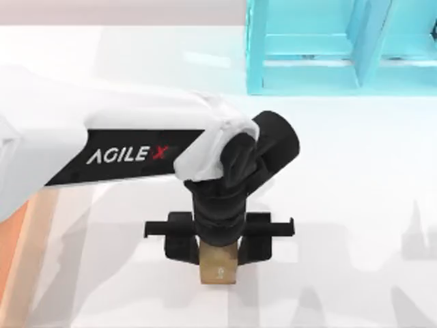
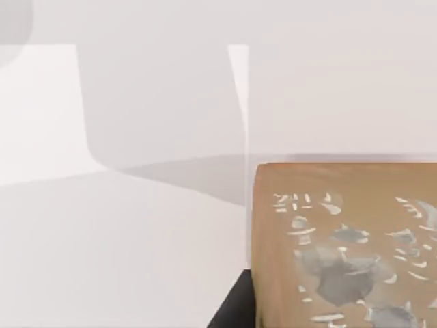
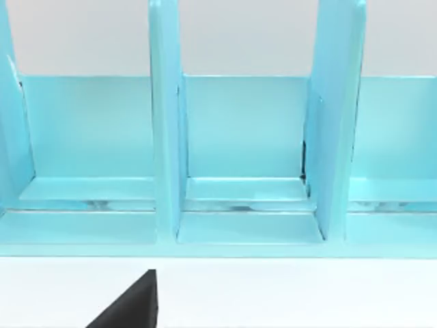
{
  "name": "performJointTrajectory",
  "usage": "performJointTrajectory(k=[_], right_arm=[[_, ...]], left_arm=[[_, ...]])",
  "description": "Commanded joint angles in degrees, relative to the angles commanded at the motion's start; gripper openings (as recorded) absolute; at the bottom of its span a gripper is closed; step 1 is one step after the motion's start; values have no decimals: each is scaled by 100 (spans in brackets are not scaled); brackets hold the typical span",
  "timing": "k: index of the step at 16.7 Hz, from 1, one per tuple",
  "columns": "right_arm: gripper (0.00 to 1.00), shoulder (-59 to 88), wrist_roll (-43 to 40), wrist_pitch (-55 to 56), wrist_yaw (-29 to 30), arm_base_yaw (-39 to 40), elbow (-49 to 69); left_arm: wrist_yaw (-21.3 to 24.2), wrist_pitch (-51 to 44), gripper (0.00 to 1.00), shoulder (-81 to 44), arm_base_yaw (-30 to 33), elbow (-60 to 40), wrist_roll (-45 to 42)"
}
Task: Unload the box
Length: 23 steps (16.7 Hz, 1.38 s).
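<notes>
One crate edge, the orange box [image 1: 12, 253], lies at the table's [image 1: 355, 205] far left, well apart from the left gripper [image 1: 218, 263], which is clamped on a small tan cube [image 1: 218, 272] near the front edge, open tabletop all around. Left wrist view shows the cube's grey-speckled face. Turquoise shelf unit [image 1: 328, 48] stands far right; the right wrist view faces its bare compartments, with one dark fingertip [image 3: 133, 304]; right gripper state cannot be told.

The white left arm [image 1: 102, 137], reaching across the table from the left side, carries a black panel with "AGILE X" in white capitals, the X in red. The small tan cube [image 1: 218, 270] near the front edge bears a tiny white mark, too small to read.
</notes>
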State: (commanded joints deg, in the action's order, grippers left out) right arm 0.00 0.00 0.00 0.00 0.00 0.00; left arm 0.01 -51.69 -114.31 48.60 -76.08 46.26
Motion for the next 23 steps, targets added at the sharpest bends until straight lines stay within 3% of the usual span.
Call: performJointTrajectory(k=[9, 19, 23], right_arm=[[100, 0, 0, 0, 0, 0, 0], [100, 0, 0, 0, 0, 0, 0], [100, 0, 0, 0, 0, 0, 0]], left_arm=[[0, 0, 98, 0, 0, 0, 0], [0, -20, 100, 8, 2, -19, 4], [-1, -667, 100, 176, 18, -529, 21]])
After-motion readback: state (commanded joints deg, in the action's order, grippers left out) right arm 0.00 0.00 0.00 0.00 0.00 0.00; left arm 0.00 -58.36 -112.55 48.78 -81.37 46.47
